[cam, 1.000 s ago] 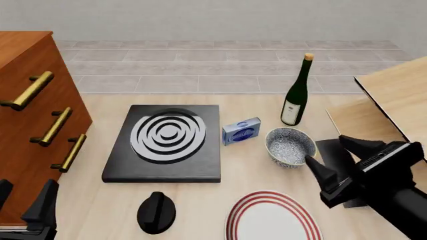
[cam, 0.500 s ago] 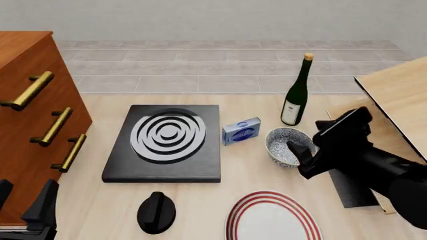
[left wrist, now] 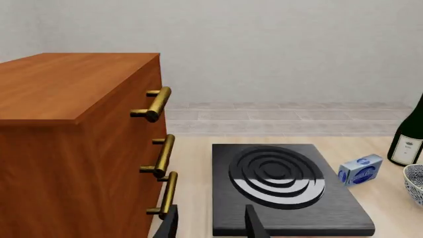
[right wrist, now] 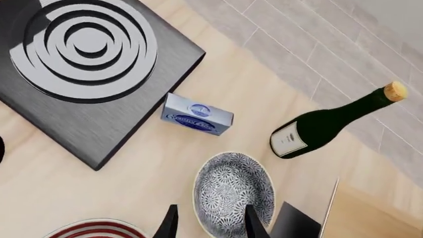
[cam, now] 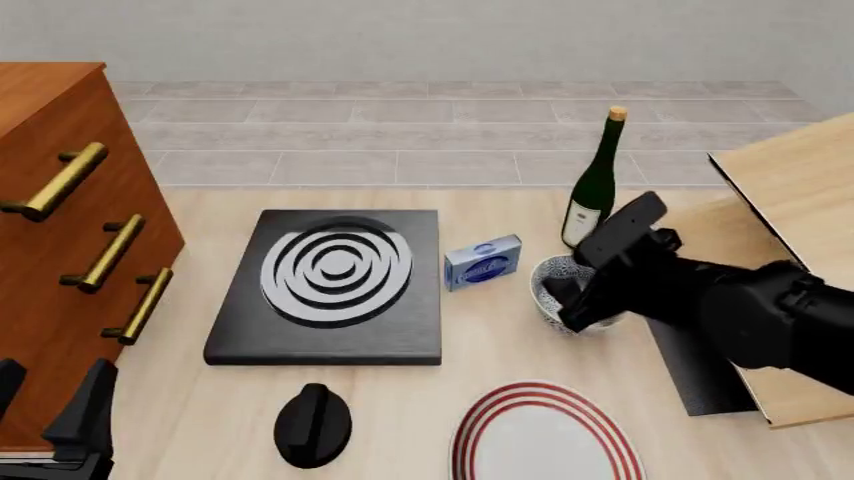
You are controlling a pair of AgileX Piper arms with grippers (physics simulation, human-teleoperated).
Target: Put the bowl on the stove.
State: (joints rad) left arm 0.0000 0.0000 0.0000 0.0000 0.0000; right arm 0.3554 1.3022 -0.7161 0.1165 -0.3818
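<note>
From the front, the right gripper hung over the bowl, hiding most of it; the bowl sat on the table right of the stove, a small blue box between them. Along the right wrist, the fingers stood parted astride the bowl's near rim, grasping nothing. Left wrist showed the left gripper spread, idle beside the drawer chest

I count one bowl, one stove, one wine bottle, one small blue box, one red-ringed plate, one black knob on my desk. One wooden dresser carries three brass handles. One black mat too.
</note>
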